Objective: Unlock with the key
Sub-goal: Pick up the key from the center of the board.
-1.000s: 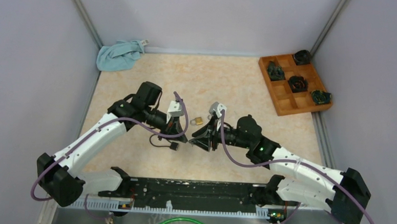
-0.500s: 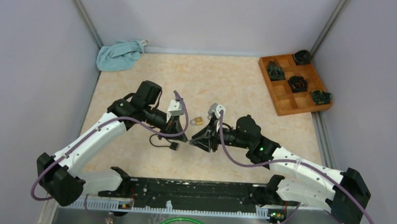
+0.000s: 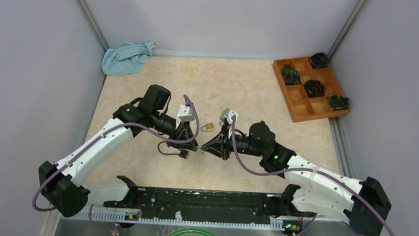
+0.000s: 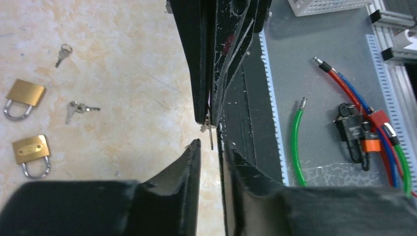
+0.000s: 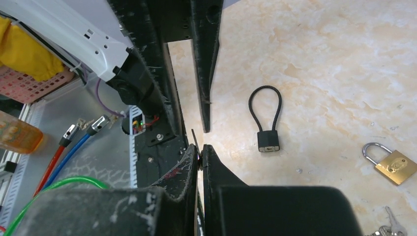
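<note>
My right gripper (image 3: 203,149) (image 5: 200,147) is shut on a small silver key (image 5: 195,137), whose blade sticks out past its fingertips. My left gripper (image 3: 194,145) (image 4: 209,145) faces it tip to tip, jaws a little apart and empty. In the left wrist view the key (image 4: 210,133) hangs from the right gripper just ahead of the left fingertips. A black cable padlock (image 3: 181,153) (image 5: 268,140) lies on the table under the left gripper. A brass padlock (image 3: 209,127) (image 5: 391,165) lies behind the grippers.
Two brass padlocks (image 4: 25,95) (image 4: 32,151) and loose keys (image 4: 78,107) (image 4: 63,51) lie on the beige table. A blue cloth (image 3: 126,58) lies at the back left. A wooden tray (image 3: 304,109) with dark objects sits at the back right. A black rail (image 3: 203,204) runs along the near edge.
My right gripper has closed on the key. The left arm has barely moved.
</note>
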### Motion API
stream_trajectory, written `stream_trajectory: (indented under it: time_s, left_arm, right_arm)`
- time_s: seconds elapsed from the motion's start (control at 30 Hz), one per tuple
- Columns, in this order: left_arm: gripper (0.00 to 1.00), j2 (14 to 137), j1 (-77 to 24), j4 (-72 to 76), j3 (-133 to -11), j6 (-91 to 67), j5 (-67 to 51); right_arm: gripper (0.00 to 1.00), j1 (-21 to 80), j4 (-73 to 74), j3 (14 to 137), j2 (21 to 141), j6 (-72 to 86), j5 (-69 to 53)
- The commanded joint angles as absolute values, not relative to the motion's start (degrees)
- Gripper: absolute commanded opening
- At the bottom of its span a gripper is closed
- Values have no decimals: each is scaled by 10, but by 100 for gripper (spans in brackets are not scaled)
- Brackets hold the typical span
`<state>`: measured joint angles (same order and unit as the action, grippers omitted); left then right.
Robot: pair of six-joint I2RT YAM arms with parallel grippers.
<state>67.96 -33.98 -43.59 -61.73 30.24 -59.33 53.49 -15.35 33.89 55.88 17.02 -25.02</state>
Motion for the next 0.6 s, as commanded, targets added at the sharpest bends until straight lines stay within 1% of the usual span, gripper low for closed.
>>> stream_trajectory:
  time_s: [0.0, 0.07, 0.1, 0.27, 0.3, 0.33, 0.37, 0.47, 0.57]
  left_arm:
    - [44, 681, -340, -427, -633, 296, -585]
    - [59, 678, -340, -430, -631, 305, -583]
    - [64, 674, -339, -427, -628, 308, -582]
    - [68, 657, -340, -419, -613, 339, -558]
    - [76, 652, -339, -417, -607, 355, -537]
    - [92, 647, -340, -409, -599, 367, -504]
    - [99, 642, -340, -396, -588, 384, -455]
    - [100, 639, -340, -397, -564, 469, -374]
    - [100, 649, -341, -403, -522, 546, -341]
  right_arm:
    - [0, 537, -183, 360, 541, 183, -245]
    - [0, 537, -183, 360, 539, 186, -245]
    - [0, 538, -183, 359, 538, 187, -245]
    - [0, 537, -189, 345, 525, 199, -229]
    - [0, 534, -186, 341, 520, 205, -224]
    - [0, 527, -182, 337, 515, 211, -221]
    - [0, 522, -176, 333, 509, 218, -218]
    - [0, 508, -155, 312, 491, 232, -203]
    - [0, 499, -115, 293, 473, 239, -172]
